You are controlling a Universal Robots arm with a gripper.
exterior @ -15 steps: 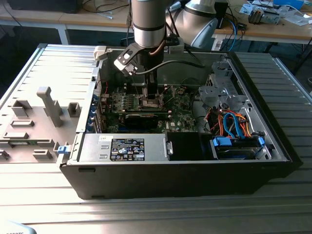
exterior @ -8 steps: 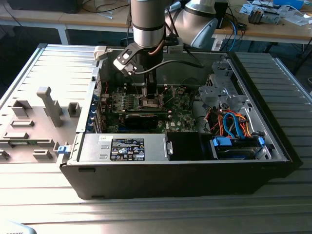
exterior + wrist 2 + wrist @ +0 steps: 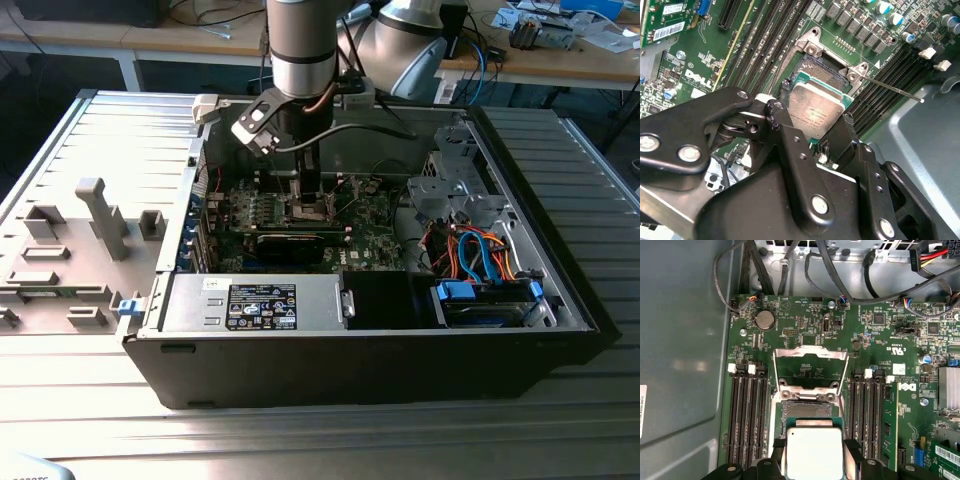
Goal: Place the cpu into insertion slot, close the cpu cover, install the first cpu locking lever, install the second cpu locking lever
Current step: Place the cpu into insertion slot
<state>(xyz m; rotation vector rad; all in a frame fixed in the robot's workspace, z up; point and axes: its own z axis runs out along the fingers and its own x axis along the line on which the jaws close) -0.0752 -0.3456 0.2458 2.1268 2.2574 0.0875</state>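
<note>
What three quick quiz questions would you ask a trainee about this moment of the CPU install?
1. Multiple choice: what does the gripper hold between its fingers?
A. the cpu
B. a screwdriver
C. a loose screw

2. True or false: the cpu cover is closed down over the insertion slot.

3. Fill in the blank: the board around the insertion slot is ____ in colour.

Key
1. A. The fingers grip the cpu by two opposite edges, over the slot.
2. False. The cover is swung open beyond the slot, and the slot's dark centre shows.
3. green
</note>
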